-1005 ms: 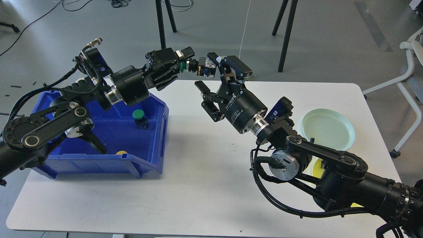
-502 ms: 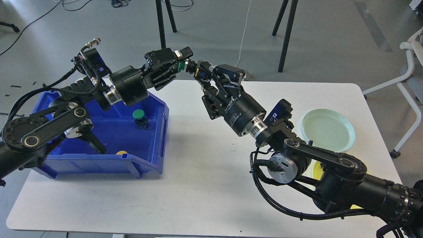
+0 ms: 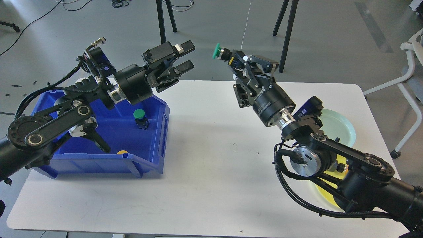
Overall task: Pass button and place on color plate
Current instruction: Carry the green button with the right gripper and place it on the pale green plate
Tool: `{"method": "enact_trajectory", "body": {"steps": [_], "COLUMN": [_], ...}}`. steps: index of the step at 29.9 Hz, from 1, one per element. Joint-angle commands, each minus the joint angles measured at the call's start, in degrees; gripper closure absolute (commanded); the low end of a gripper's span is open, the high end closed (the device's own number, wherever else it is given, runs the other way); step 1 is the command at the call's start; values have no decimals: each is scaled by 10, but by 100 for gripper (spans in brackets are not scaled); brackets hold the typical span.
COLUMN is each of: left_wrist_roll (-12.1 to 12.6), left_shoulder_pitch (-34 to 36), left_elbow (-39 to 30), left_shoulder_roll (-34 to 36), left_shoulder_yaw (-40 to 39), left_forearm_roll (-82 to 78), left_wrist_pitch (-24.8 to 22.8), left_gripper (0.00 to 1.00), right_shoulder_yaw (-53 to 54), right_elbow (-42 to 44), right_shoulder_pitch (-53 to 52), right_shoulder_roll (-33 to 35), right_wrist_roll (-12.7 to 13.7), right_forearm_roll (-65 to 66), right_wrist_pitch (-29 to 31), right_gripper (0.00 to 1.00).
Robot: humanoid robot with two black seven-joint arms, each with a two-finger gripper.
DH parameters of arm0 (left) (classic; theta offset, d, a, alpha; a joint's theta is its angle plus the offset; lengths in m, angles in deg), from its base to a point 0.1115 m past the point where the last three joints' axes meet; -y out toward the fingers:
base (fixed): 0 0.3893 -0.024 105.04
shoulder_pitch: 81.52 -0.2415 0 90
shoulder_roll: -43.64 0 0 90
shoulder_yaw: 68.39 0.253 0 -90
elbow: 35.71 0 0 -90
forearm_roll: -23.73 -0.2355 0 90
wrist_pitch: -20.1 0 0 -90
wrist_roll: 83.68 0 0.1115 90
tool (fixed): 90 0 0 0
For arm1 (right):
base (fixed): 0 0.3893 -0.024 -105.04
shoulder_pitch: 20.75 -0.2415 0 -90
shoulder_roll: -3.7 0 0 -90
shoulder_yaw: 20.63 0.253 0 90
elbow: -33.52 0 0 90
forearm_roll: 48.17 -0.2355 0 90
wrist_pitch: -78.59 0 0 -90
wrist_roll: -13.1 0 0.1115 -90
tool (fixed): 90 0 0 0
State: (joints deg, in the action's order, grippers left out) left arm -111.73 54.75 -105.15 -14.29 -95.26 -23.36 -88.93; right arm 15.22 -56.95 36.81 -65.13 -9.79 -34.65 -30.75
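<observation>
My right gripper [image 3: 235,62] is shut on a green-capped push button [image 3: 220,53] and holds it in the air above the table's far edge, cap pointing left. My left gripper [image 3: 185,57] is open and empty, a short way left of the button, above the blue bin [image 3: 99,162]. A second green button [image 3: 140,117] stands inside the bin, and a yellow one [image 3: 122,152] shows at the bin's front wall. A pale green plate [image 3: 343,129] lies at the right, partly hidden by my right arm. A yellow plate [image 3: 325,190] lies nearer me, mostly hidden under that arm.
The white table [image 3: 205,172] carries the bin at the left and the plates at the right. Tripod legs [image 3: 284,36] and cables stand on the floor behind the table. A white chair [image 3: 409,76] is at the far right.
My right gripper closed on the green button held by my left gripper. My left gripper opened and let go. My right arm has moved right with the button.
</observation>
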Motion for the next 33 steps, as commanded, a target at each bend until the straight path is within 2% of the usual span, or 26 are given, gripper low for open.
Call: {"method": "enact_trajectory", "body": {"steps": [1, 5, 7, 9, 12, 18, 20, 22, 26, 27, 28, 29, 33], "left_wrist_roll": [1, 1, 1, 1, 1, 1, 1, 1, 1, 1, 1, 1, 1], "left_shoulder_pitch": [0, 0, -1, -1, -2, -8, -10, -13, -14, -14, -14, -14, -14], "left_elbow": [0, 10, 45, 72, 80, 79, 79, 78, 78, 78, 77, 77, 75], "left_shoulder_roll": [0, 5, 8, 11, 18, 27, 27, 27, 26, 26, 26, 26, 26], "left_shoulder_yaw": [1, 1, -1, -1, 0, 0, 0, 0, 0, 0, 0, 0, -3], "left_forearm_roll": [3, 2, 5, 15, 19, 19, 20, 19, 19, 19, 19, 20, 20], "left_wrist_pitch": [2, 8, 5, 3, 0, -1, -1, -1, -1, -1, -1, -1, 0], "left_gripper": [8, 8, 8, 8, 7, 6, 6, 6, 6, 6, 6, 6, 6], "right_shoulder_yaw": [87, 139, 140, 131, 104, 66, 63, 65, 73, 74, 74, 74, 74], "right_elbow": [-15, -4, 19, 44, 87, 160, 194, 212, 210, 210, 210, 207, 182], "right_shoulder_pitch": [85, 147, 159, 162, 162, 149, 132, 122, 120, 119, 119, 120, 120], "right_shoulder_roll": [73, 131, 149, 155, 149, 128, 113, 104, 102, 102, 102, 102, 102], "right_wrist_roll": [1, 5, 10, 34, 87, 142, 144, 145, 144, 143, 142, 142, 138], "right_forearm_roll": [-16, -46, -47, -47, -46, -84, -100, -102, -103, -103, -103, -104, -102], "right_wrist_pitch": [-10, -83, -87, -87, -87, -87, -87, -87, -87, -87, -87, -87, -87], "right_gripper": [99, 100, 100, 100, 100, 91, 83, 65, 36, 27, 11, 0, 1]}}
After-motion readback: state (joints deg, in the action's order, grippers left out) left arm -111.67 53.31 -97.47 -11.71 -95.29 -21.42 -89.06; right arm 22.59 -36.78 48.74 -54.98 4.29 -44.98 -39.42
